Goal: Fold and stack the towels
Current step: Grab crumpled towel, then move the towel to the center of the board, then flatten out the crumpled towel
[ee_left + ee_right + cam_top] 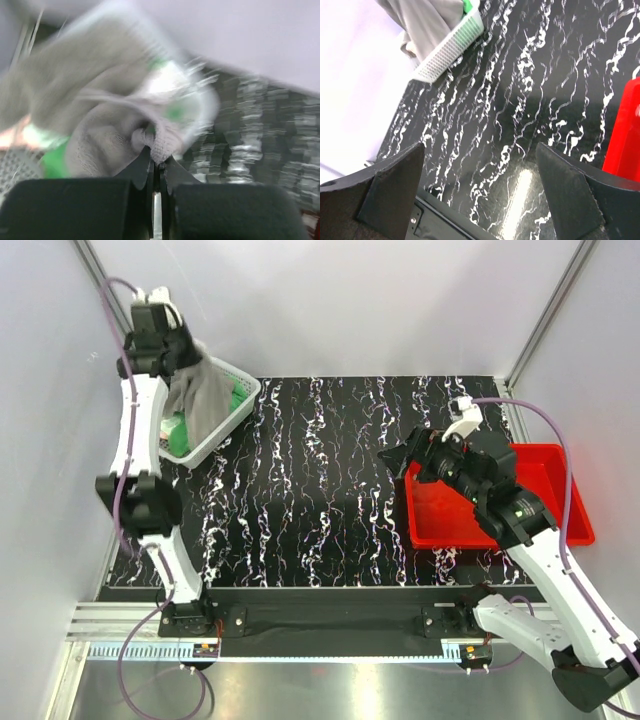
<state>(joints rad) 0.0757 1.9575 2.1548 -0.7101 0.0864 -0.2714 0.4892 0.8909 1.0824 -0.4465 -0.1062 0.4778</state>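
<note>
Towel [203,400], grey one, is in play. Step: lifting it out of the basket. Near side, 3 o'clock: R gripper [400,462], fingers spread wide, holding nothing, by the tray [570,502]. Far, 10 o'clock: L gripper [178,362], fingers pressed together, pinching the towel's top. It hangs over the basket [243,405], green towel [178,438] inside. Next, I'd say: carry to mid-table, lay flat w/o bunching, R helps fold.

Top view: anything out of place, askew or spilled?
Nothing spilled or damaged. The white basket sits skewed at the far-left corner of the table; the grey towel hangs bunched from the left gripper over it.
</note>
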